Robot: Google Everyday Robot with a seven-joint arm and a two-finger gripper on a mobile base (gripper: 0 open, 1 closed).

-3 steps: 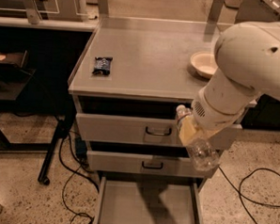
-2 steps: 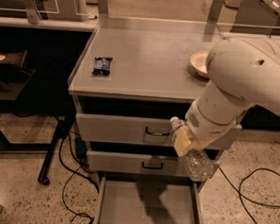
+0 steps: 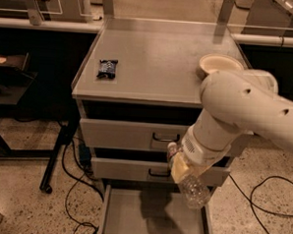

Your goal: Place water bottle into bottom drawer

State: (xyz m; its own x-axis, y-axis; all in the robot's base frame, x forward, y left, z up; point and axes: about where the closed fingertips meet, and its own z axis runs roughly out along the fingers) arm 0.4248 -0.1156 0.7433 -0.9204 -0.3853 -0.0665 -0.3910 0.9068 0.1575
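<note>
Speckled floor with loose cables [image 3: 76,184] at 7 o'clock, and mid-frame a grey desk [image 3: 153,85] carrying a dark snack packet [image 3: 107,68] toward 9 o'clock and a pale bowl [image 3: 218,64] toward 2 o'clock. Under the desk top, two shut drawers with dark handles. Lowest, at 6 o'clock, the bottom drawer [image 3: 151,222], pulled out.

Hanging in the air at 4 o'clock of the frame: the water bottle [image 3: 194,189], tilted, cap end up toward 10 o'clock, base down. Placed in front of the middle drawer's face and over the right rear corner of the bottom drawer, not yet inside. Clamped on its upper part, just below the neck, by the end effector [image 3: 182,165] at the tip of the big white arm.

Judged light and thin-walled (crinkled already, so likely to dent under a hard squeeze), smooth and somewhat slippery, round and so prone to rolling once laid flat. Contents impossible to tell. Best gripped across the body near the shoulder, probably stiffer there than mid-body, with modest pressure. Best released low over the drawer floor.

Against the view of 0.7 s ago: end effector and water bottle lower and a touch toward 7 o'clock, nearer the open bottom drawer. More of the bowl clear of the arm. Snack packet, bowl and all drawers unmoved.
</note>
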